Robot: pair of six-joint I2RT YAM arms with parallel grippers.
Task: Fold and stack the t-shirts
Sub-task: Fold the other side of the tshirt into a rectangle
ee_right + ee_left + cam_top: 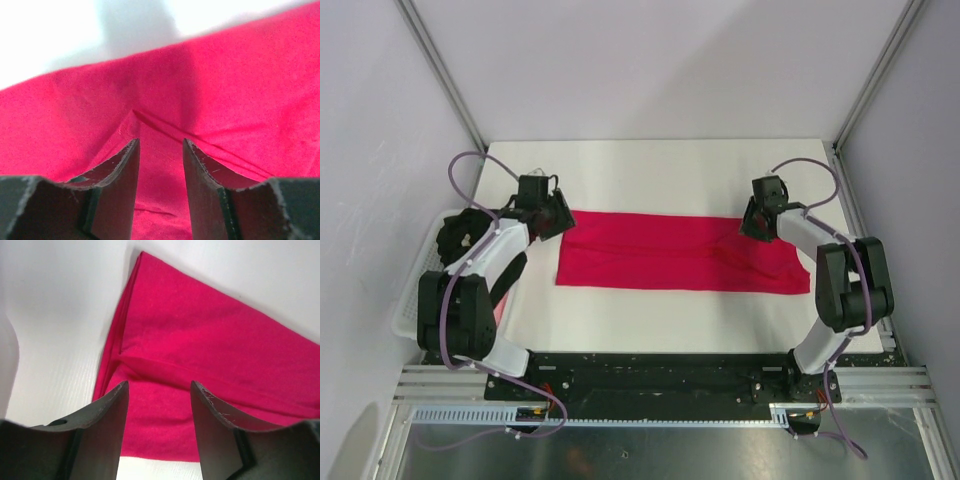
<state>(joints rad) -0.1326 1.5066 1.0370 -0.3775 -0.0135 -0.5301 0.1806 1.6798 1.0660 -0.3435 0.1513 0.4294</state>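
Across the middle of the white table (pixel 650 170) the crimson t-shirt (pixel 680 252) lies flat, folded into a long band whose long axis runs left to right through the frame. Its left end is squared off and its right end slants. A lengthwise crease shows along the band, and my left wrist camera picks out stacked cloth edges at the corner (pixel 210 340).

The left gripper (pixel 552 215) sits at the shirt's upper left corner, on an arm that bends up from its base at lower left. Its fingers (pixel 107 425) stand well apart over the red cloth and clasp nothing.

The right gripper (pixel 757 222) hangs over the shirt's upper edge near the right end, its arm doubled back at the right of the frame. Its jaws are parted more narrowly above a raised fold (pixel 75 110), and I cannot tell whether they touch it.

A white lattice basket (pixel 415 300) sits at far left.
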